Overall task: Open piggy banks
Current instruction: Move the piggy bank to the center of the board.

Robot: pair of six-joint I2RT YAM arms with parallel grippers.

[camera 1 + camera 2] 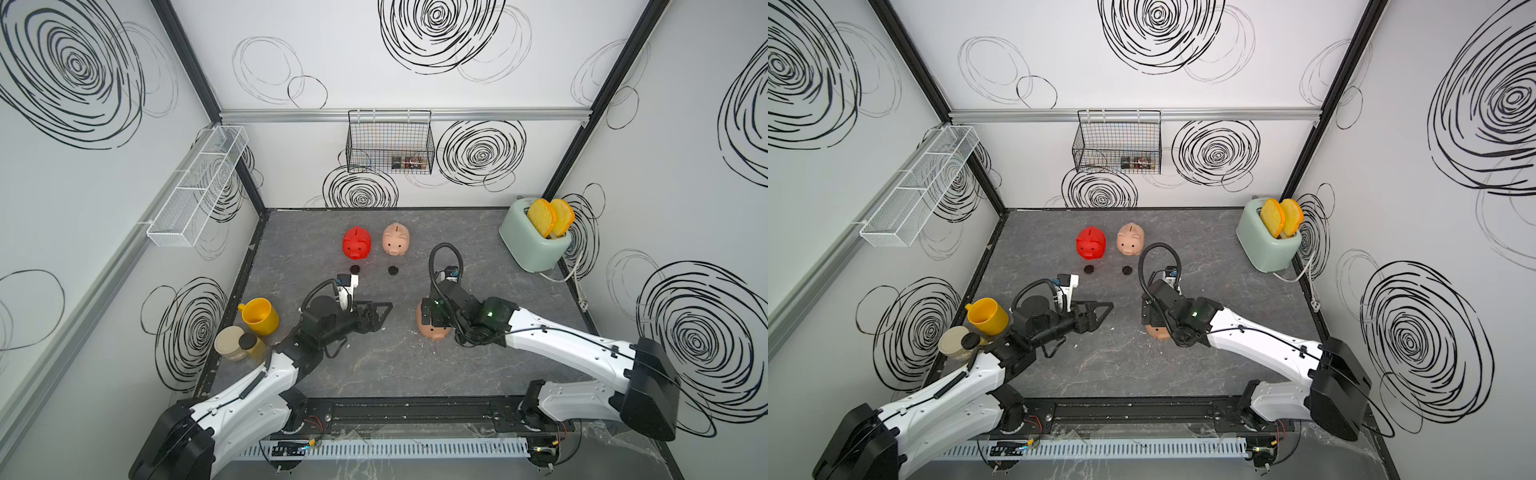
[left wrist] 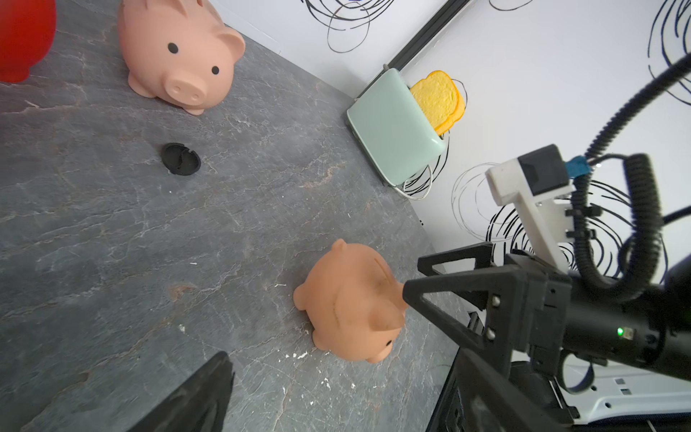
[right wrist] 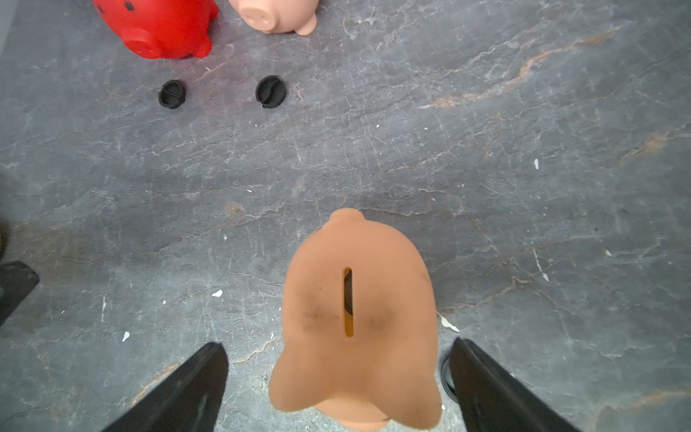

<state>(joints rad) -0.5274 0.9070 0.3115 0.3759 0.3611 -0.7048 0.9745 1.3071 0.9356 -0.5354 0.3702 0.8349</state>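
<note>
Three piggy banks stand on the grey table. The red one [image 1: 356, 243] and the pale pink one [image 1: 396, 240] are side by side at the back, each with a loose black plug [image 1: 354, 269] [image 1: 393, 271] lying in front of it. The peach-tan one [image 3: 355, 299] stands upright nearer the front, coin slot up. My right gripper [image 3: 338, 346] hovers over it, open, a finger on each side with gaps showing. A black round rim [image 3: 445, 377] peeks out beside one finger. My left gripper [image 1: 384, 316] is open and empty, left of that pig.
A mint toaster [image 1: 534, 241] with two bread slices stands at the back right. A yellow mug [image 1: 259, 316] and beige jars [image 1: 230, 343] sit at the left edge beside my left arm. A black wire basket [image 1: 390, 143] and a white mesh shelf [image 1: 195, 187] hang on the walls.
</note>
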